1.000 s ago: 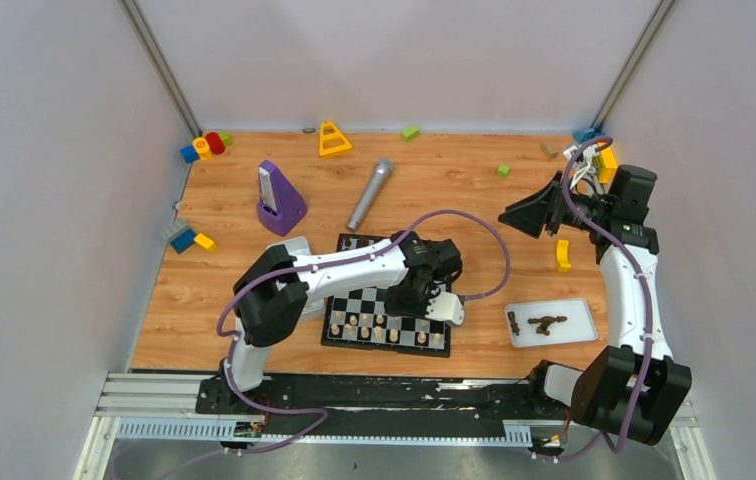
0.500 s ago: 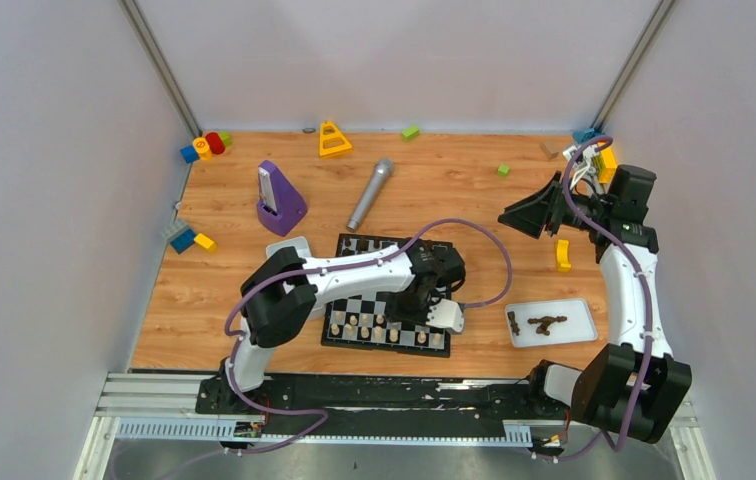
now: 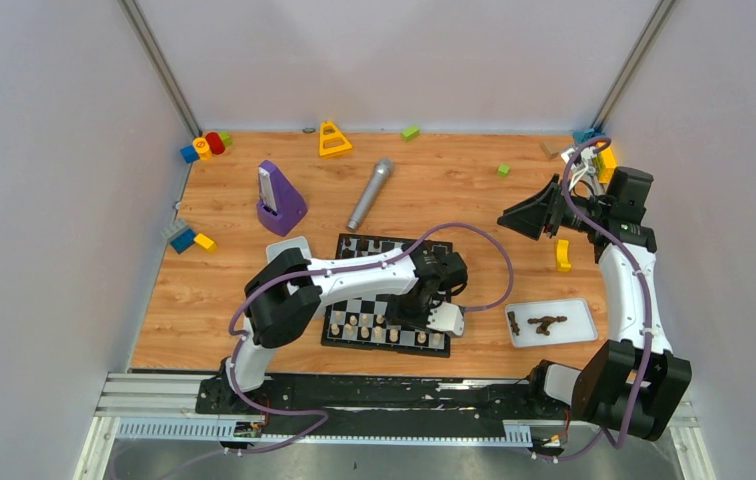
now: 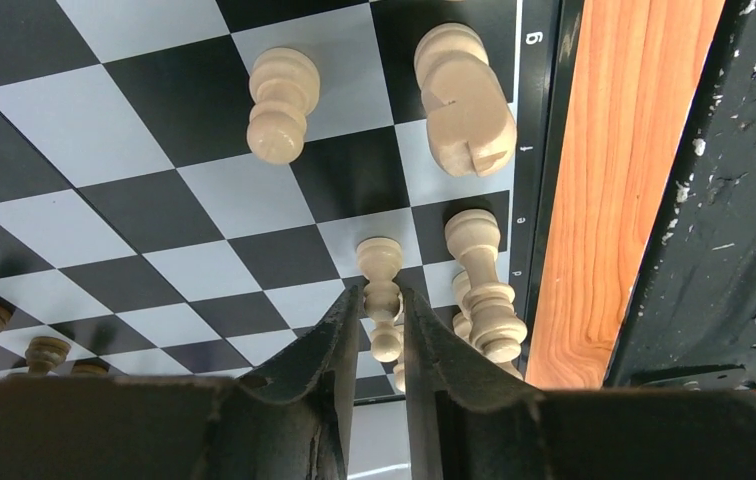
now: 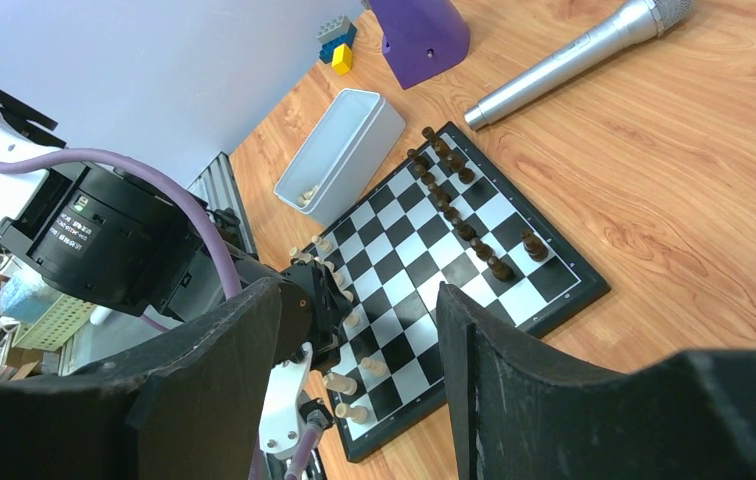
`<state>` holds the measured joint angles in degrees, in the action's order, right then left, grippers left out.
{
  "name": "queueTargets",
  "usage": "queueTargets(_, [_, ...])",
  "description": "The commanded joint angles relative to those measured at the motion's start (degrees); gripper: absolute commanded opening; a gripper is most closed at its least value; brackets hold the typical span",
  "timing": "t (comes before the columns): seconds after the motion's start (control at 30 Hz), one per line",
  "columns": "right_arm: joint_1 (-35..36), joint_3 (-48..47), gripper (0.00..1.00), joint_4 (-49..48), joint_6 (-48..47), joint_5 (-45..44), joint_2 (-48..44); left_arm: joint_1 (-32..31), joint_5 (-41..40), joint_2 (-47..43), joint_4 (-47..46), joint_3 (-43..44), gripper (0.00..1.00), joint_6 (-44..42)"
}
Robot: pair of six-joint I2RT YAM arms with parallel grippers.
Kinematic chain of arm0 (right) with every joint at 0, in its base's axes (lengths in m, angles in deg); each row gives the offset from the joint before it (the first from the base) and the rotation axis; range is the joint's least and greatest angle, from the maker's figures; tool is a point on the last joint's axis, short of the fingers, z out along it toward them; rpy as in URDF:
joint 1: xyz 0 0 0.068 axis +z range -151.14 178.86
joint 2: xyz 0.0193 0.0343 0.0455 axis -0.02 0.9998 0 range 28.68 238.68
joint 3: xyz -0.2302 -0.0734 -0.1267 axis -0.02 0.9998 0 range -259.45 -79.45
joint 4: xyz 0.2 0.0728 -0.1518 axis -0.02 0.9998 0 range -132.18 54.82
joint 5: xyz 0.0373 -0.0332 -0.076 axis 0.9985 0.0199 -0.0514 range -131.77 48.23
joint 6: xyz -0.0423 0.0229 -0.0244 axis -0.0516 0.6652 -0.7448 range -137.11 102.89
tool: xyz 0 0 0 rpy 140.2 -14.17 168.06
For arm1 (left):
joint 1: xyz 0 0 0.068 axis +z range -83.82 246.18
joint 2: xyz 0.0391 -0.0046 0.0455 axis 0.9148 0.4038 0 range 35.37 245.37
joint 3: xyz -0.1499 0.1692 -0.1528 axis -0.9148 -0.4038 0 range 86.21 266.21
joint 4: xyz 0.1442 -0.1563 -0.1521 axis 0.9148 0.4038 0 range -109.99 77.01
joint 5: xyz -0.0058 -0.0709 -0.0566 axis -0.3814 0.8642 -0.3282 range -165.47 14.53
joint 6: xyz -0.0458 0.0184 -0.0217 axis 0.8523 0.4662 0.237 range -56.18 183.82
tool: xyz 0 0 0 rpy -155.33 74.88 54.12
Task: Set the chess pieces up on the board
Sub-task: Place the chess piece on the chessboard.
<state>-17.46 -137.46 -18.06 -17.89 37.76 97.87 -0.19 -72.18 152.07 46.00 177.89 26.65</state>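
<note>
The left gripper (image 4: 382,296) has its dark fingers pinched nearly closed on a small cream wooden pawn (image 4: 379,258) standing on the black-and-white chessboard (image 4: 104,120), apparently touching it. Taller cream pieces (image 4: 484,290) crowd just beside the pawn at the board's edge. The right gripper (image 5: 359,300) hangs spread wide and empty above the wooden table (image 5: 704,200).

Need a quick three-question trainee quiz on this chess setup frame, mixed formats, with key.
1. True or false: the right gripper holds a chess piece.
2. What lies in the tray right of the chessboard? A dark pieces, B light pieces, C toy blocks.
3. Fill in: the fingers of the left gripper flank a light ____ standing on the chessboard.
Key: 1 false, it is open and empty; 2 A; 3 pawn.
</note>
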Motion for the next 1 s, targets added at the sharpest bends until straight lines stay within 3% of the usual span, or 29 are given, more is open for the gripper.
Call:
queueTargets(0.0, [-0.3, -0.1, 0.6, -0.5, -1.8, 2.1, 0.1, -0.7, -0.5, 0.2, 0.7, 2.3, 0.31, 0.6])
queueTargets(0.3, [-0.3, -0.1, 0.6, -0.3, -1.9, 2.1, 0.2, -0.7, -0.8, -0.7, 0.1, 2.8, 0.41, 0.9])
queueTargets(0.67, [-0.3, -0.1, 0.59, -0.2, -2.0, 2.2, 0.6, -0.7, 1.7, -0.4, 0.0, 2.7, 0.21, 1.4])
queueTargets(0.97, [-0.3, -0.1, 0.59, -0.1, -2.1, 2.2, 0.8, -0.7, 2.3, -0.7, -0.7, 3.0, 0.18, 2.5])
